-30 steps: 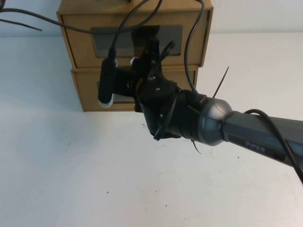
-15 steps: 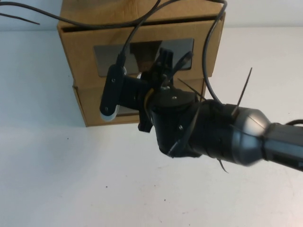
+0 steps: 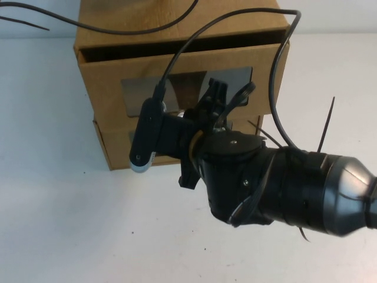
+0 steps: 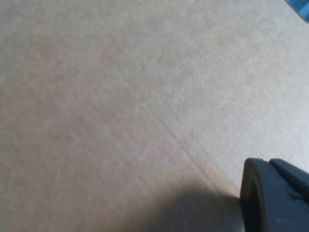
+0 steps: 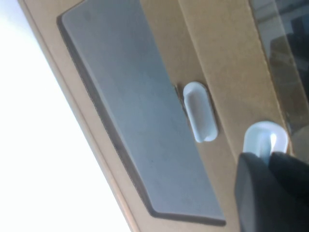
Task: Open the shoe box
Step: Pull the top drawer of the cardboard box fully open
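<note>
While the right tool (image 3: 228, 97), mid-frame, is clamped on the white tab (image 5: 264, 135), the shoe box (image 3: 147, 15) sits upper centre on the counter (image 3: 53, 224), drawer (image 3: 100, 82) ajar; left tool (image 4: 273, 195) hugs cardboard (image 4: 120, 106), state I cannot tell.

The right gripper (image 5: 268, 162), closed, grips one white handle (image 5: 263, 135) on the cardboard box (image 5: 227, 58), near a second handle (image 5: 199, 117).

No text, label, brand, number or sign can be read in any of these views. The brown cardboard of the shoe box (image 3: 177, 65) shows plain, with no print on its front or top. The dark casing of the right arm (image 3: 294, 188) carries no marking that can be made out.
</note>
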### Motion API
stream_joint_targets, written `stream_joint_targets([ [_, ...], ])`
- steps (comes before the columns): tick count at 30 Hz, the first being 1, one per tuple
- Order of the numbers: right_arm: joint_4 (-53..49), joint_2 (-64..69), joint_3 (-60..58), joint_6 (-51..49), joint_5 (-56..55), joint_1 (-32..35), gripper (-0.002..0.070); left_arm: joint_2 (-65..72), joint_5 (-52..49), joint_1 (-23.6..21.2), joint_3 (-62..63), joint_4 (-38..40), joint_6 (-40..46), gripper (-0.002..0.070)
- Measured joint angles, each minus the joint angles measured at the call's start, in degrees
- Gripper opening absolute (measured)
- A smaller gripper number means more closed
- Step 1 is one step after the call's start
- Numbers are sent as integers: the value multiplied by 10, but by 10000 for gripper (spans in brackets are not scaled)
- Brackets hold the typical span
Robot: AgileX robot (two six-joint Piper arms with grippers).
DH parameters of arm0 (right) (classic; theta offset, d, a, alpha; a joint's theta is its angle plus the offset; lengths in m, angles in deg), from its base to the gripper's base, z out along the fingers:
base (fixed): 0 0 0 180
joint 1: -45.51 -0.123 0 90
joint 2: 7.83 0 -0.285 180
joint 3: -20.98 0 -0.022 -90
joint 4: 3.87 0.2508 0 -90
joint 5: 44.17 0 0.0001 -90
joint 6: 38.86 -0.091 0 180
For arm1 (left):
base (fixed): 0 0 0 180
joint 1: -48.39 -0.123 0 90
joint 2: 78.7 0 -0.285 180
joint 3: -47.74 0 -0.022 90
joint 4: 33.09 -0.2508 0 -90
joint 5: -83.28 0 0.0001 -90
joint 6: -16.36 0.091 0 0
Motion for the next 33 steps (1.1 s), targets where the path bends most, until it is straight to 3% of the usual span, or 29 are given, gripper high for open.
stream_joint_targets([
  [16,13,-10,-1,-1,30,-25,6,-33,-5,7,-2,-31,-4,-5],
  [24,13,-12,-4,-10,22,-11,6,-145,-6,82,-117,-105,-5,-5],
  [33,14,-12,-6,-11,14,-7,6,-150,5,91,-194,-134,2,-5],
])
